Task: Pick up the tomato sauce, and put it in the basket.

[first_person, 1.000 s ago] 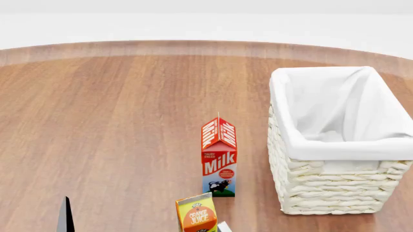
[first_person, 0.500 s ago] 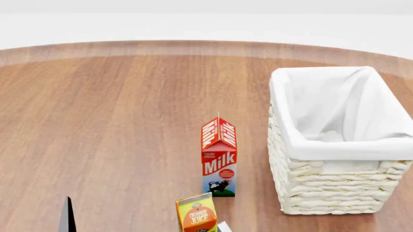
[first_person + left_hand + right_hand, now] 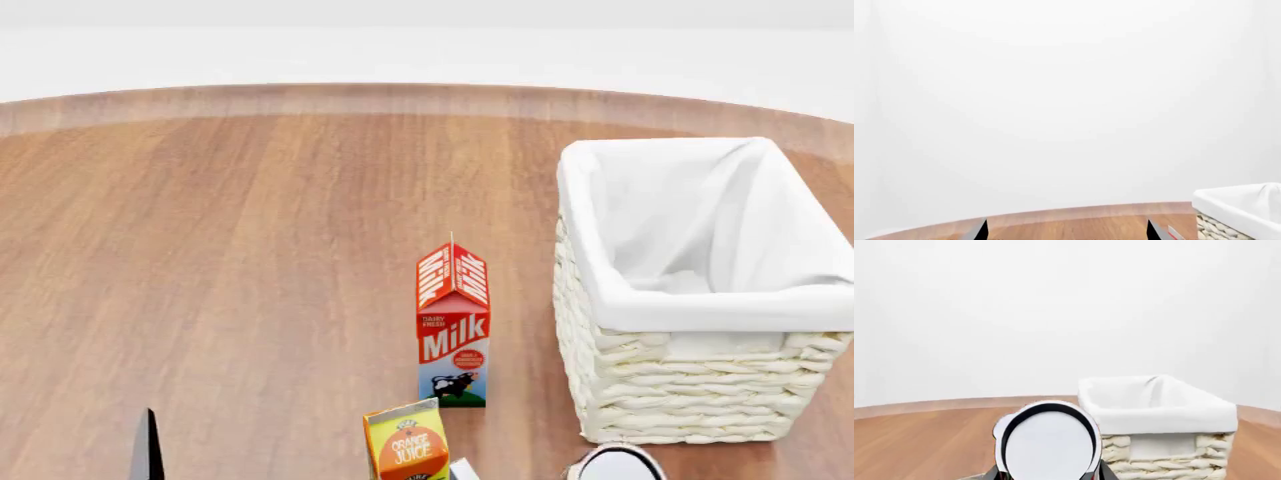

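The tomato sauce shows its round silver top (image 3: 1049, 442) close up in the right wrist view, with a sliver of red label at the frame's lower edge. My right gripper (image 3: 1049, 475) is shut on it, with dark fingers (image 3: 1106, 473) on either side. In the head view the can's top (image 3: 617, 466) peeks in at the bottom edge, just in front of the basket (image 3: 667, 385). The white wicker basket (image 3: 1167, 452) stands just beyond and beside the can. My left gripper (image 3: 1066, 233) is open and empty; one fingertip (image 3: 144, 450) shows at the lower left of the head view.
A red and white milk carton (image 3: 454, 325) stands left of the basket. An orange juice carton (image 3: 407, 445) stands in front of it at the bottom edge. The round wooden table (image 3: 240, 250) stretches away to the left and far side.
The can's silver top has risen into the head view at the bottom edge, near the basket's front. The left fingertip has shifted slightly to the right in the frame.
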